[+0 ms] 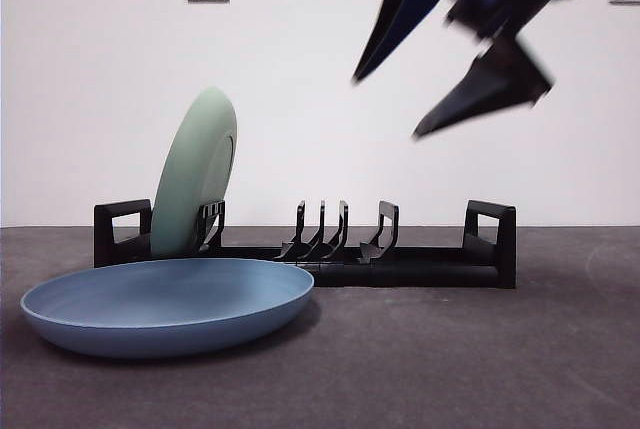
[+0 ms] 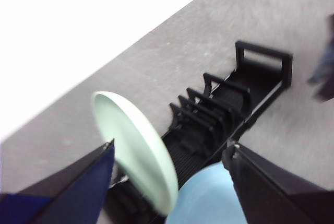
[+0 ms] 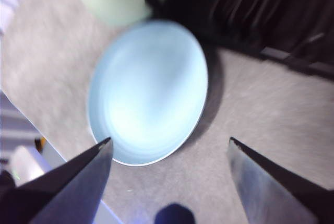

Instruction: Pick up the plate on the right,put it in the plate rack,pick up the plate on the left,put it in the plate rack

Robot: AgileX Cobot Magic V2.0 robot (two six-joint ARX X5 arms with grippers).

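We see the green plate (image 1: 195, 174) upright in the plate rack (image 1: 400, 264), propped by its prongs. The blue plate (image 1: 165, 304) lies flat in front, awaiting pickup. Our right gripper (image 1: 400, 104) hovers spread and empty; the left gripper (image 2: 172, 153) likewise.

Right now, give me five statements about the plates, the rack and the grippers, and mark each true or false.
1. The green plate stands on edge in the plate rack. True.
2. The blue plate is also slotted in the rack. False: it lies flat on the table, in front of the rack.
3. The right gripper holds the blue plate. False: its jaws are open and empty, above the plate.
4. The left gripper is open and holds nothing. True.
5. Every slot of the rack is filled. False: the other prongs stand bare.
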